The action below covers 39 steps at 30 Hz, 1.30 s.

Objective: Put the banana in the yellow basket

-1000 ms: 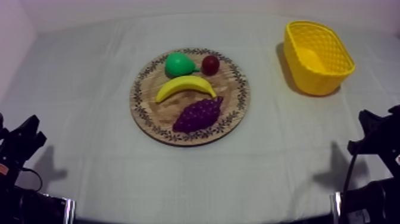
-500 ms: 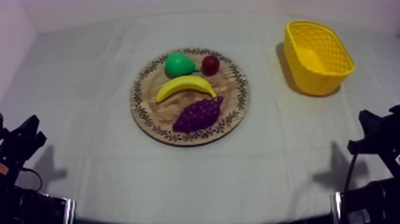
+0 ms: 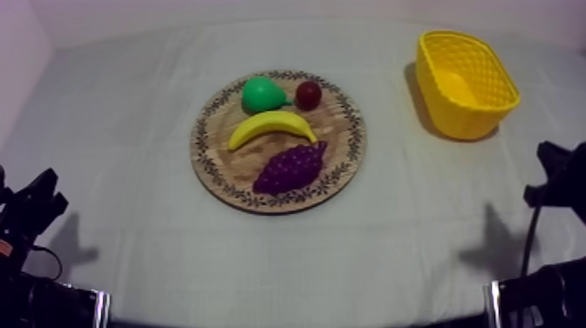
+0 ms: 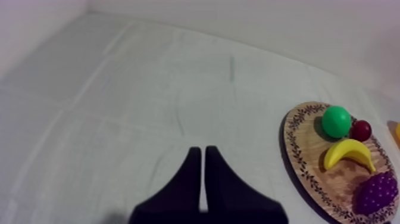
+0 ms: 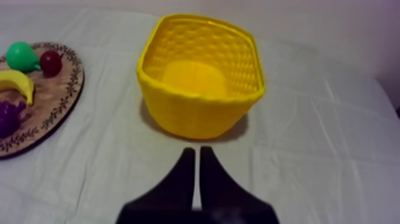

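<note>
The yellow banana [image 3: 271,126] lies across the middle of the round wooden board [image 3: 342,131], between the green pear [image 3: 260,93] and the purple grapes [image 3: 290,167]. The yellow basket [image 3: 465,83] stands at the far right. My left gripper [image 3: 44,194] sits low at the left edge, far from the board. Its wrist view has its fingers together as a narrow wedge [image 4: 203,156], with the banana [image 4: 348,153] off to the side. My right gripper [image 3: 558,170] is raised at the right edge, shut [image 5: 197,154], just short of the basket [image 5: 199,77].
A small red fruit [image 3: 308,93] rests beside the pear on the board. The grey-white cloth [image 3: 410,218] stretches bare between board and basket and in front of both. The basket holds nothing.
In the top view my right arm has risen a little. The fruit, board, basket and left arm have not moved.
</note>
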{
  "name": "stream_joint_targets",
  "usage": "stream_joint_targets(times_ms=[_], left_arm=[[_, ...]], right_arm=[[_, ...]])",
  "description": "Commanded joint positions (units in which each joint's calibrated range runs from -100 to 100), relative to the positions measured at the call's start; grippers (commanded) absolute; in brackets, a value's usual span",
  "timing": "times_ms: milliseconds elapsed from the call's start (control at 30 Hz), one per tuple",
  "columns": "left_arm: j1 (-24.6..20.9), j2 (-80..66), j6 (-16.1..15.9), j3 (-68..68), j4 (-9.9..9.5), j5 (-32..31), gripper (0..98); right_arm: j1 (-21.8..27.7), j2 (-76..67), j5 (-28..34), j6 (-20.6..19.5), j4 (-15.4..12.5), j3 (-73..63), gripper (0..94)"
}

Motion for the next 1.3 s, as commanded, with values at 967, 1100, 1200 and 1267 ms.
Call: stream_joint_targets(times_ms=[967, 1100, 1200, 1267], left_arm=[[-0.01, -0.05, 0.00, -0.04, 0.00, 0.00, 0.0], [-0.01, -0.05, -0.01, -0.04, 0.00, 0.00, 0.0], [-0.01, -0.05, -0.01, -0.04, 0.00, 0.00, 0.0], [-0.01, -0.05, 0.00, -0.04, 0.00, 0.00, 0.0]], right_arm=[[-10.48, 52.53, 19.86, -2.26, 6.32, -73.72, 0.7], [-13.75, 55.52, 19.32, -2.87, 7.00, -73.82, 0.7], [-16.74, 58.08, 19.23, -3.49, 7.35, -75.10, 0.7], [-18.90, 59.99, 19.23, -3.64, 7.38, -76.41, 0.7]])
